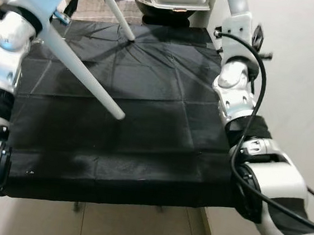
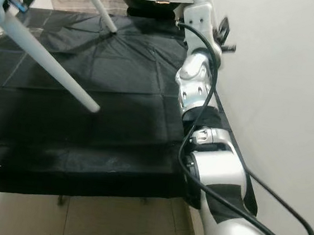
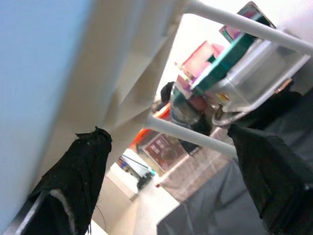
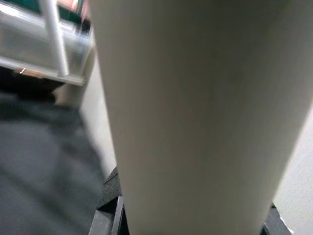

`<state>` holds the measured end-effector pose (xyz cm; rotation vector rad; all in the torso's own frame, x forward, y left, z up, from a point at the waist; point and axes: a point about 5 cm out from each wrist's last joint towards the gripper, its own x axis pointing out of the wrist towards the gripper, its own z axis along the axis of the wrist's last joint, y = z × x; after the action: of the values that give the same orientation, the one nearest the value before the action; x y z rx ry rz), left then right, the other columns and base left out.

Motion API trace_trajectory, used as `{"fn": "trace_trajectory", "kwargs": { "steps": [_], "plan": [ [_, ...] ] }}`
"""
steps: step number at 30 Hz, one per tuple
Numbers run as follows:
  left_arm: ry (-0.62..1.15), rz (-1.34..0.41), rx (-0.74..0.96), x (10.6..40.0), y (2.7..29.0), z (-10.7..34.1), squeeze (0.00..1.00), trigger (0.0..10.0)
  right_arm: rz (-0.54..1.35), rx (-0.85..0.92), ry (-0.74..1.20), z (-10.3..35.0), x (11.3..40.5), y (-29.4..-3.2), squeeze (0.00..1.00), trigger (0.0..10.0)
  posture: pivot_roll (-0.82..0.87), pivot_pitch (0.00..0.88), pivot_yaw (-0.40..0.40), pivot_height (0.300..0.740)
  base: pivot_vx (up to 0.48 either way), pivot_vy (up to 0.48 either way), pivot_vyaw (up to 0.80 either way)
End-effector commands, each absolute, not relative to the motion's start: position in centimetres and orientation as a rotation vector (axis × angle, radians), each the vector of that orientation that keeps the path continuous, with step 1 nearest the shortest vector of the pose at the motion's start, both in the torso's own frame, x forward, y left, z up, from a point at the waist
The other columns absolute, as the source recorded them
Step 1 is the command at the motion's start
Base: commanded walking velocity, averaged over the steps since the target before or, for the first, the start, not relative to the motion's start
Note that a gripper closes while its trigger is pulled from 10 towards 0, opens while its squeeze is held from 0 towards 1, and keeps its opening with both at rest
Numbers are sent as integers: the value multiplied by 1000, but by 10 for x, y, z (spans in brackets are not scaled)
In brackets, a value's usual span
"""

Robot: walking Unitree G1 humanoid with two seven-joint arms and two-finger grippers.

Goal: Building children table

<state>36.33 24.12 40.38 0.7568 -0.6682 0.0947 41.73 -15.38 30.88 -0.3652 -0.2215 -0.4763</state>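
White tapered legs [image 1: 83, 73] over creased black cloth [image 1: 145, 122]

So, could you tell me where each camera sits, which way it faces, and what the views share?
Left eye view: on the head, looking down at the black cloth and two white table legs; both silver arms show.
Right eye view: same head, same scene; right arm dominates.
Left wrist view: along the left gripper, black fingers apart, towards white legs and a clear bin.
Right wrist view: pressed close to a pale leg.
Shared: the cloth and white legs.
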Motion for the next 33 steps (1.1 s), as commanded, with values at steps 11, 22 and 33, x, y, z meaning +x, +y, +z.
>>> {"fn": "trace_trajectory", "kwargs": {
  "steps": [11, 22, 33],
  "plan": [
    [-685, -33, 715, 374, 205, 387, 0, 10000, -365, -202, 174, 222, 415, -146, 0, 0, 218, 112, 26, 740, 0, 0, 0],
    [-651, -157, 657, 374, 169, 340, 0, 10000, -281, -174, 244, 196, 407, -130, 0, 0, 214, 114, 27, 740, 0, 0, 0],
    [-511, -242, 483, 350, 140, 268, 0, 10000, -123, -123, 290, 176, 396, -107, 0, 10000, 213, 114, 23, 740, 0, 0, 0]
  ]
}}
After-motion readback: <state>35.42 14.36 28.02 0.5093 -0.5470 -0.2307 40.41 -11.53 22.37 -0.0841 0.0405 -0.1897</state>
